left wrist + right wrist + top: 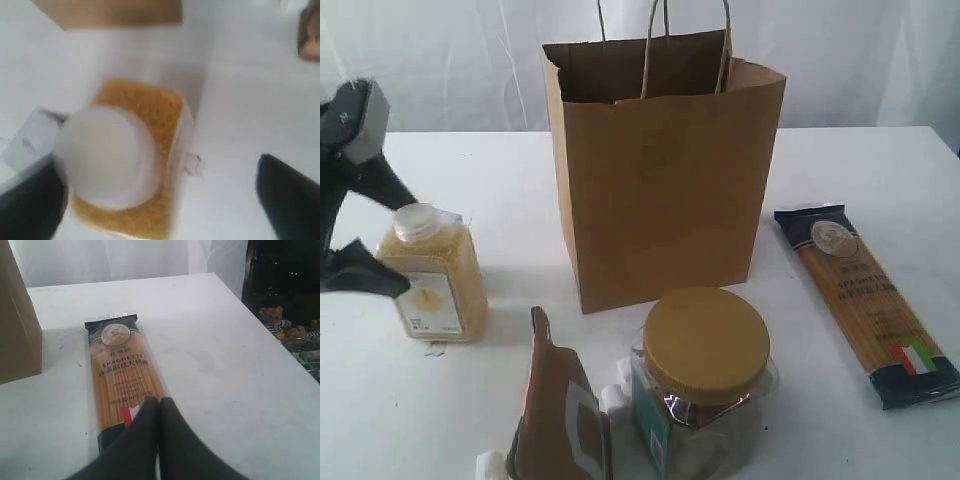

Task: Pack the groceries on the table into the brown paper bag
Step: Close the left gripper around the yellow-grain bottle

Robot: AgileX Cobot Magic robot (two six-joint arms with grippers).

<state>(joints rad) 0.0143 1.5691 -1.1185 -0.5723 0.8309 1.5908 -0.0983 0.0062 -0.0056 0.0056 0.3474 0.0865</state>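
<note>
Bottle: yellow-grain bottle (432,280) stands upright on the table (880,170), left of frame, beside the brown paper bag (665,190).
Left gripper (386,238): jaws spread wide, straddling the bottle's cap from above; bottle sits nearer one finger.
Right gripper (159,412): jaws pressed together, empty, over the spaghetti packet (122,375).
Nearer arm: left.

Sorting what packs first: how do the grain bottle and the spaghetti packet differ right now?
The yellow-grain bottle stands upright left of the brown paper bag; the spaghetti packet lies flat to its right. The bottle is squat, the packet long and thin. The open left gripper flanks the bottle; the shut right gripper is by the packet's end. Both rest on the table.
</note>
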